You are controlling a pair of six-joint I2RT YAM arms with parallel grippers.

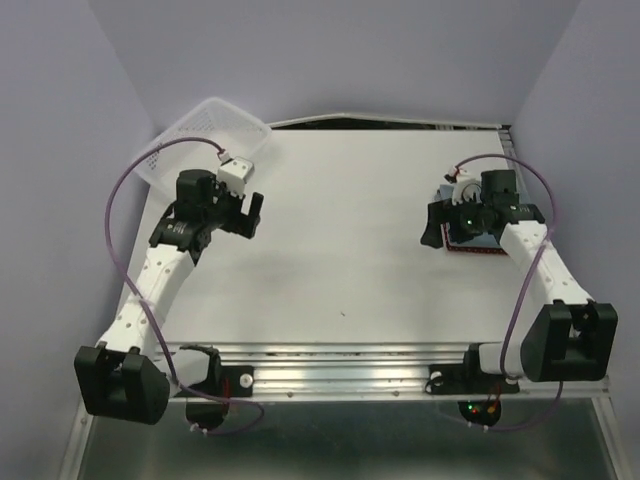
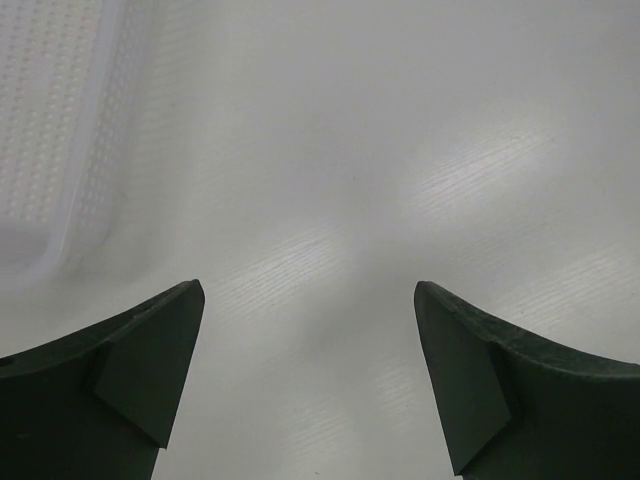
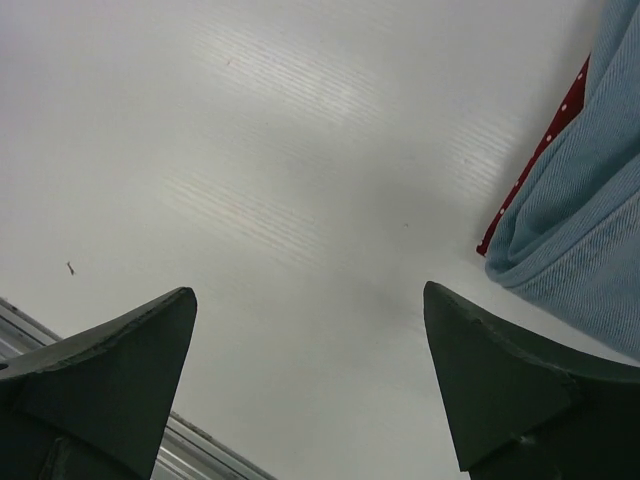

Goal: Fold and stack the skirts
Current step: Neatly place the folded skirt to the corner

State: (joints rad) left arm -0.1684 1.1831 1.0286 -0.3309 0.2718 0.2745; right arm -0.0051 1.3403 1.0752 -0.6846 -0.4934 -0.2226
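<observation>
The two skirts lie folded in one stack at the right of the table, mostly hidden under my right arm. The light blue denim skirt [image 1: 482, 240] lies on top of the dark red dotted skirt [image 1: 472, 252], which shows only as an edge. In the right wrist view the denim skirt [image 3: 590, 200] fills the right side, with a strip of the red skirt [image 3: 545, 150] beneath it. My right gripper [image 1: 433, 222] [image 3: 310, 340] is open and empty, just left of the stack. My left gripper [image 1: 254, 212] [image 2: 310, 340] is open and empty over bare table at the far left.
A white plastic mesh basket [image 1: 210, 135] stands at the back left corner, partly off the table's edge; its wall shows in the left wrist view [image 2: 60, 130]. The metal front rail [image 1: 340, 365] runs along the near edge, and shows in the right wrist view [image 3: 200, 450].
</observation>
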